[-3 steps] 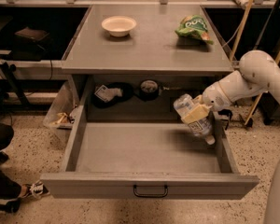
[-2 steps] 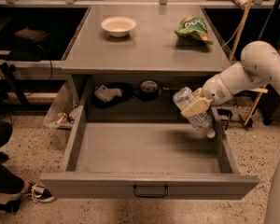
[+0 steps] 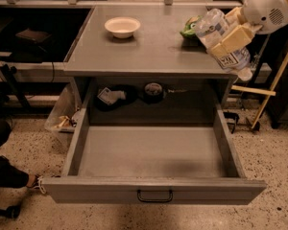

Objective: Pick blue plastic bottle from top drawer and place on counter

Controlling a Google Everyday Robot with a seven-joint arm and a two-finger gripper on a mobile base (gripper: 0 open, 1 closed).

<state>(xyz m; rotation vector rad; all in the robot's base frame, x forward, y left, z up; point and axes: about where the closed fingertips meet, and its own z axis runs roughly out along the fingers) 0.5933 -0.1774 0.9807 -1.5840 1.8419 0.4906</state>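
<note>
Over the desk [image 3: 149, 47], at its right edge, my gripper [image 3: 230, 40] had its fingers [image 3: 238, 34] clamped on the tilted bottle [image 3: 209, 25].

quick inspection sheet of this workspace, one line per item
surface: counter grey, flat
job's things: blue plastic bottle tilted, cap down, in the air over the counter's right edge; top drawer open, interior bare
clutter: white bowl and green bag on the counter
grippers: gripper upper right, shut on the bottle
cables: black cable hanging at left
surroundings: speckled floor, wooden stick at right
</note>
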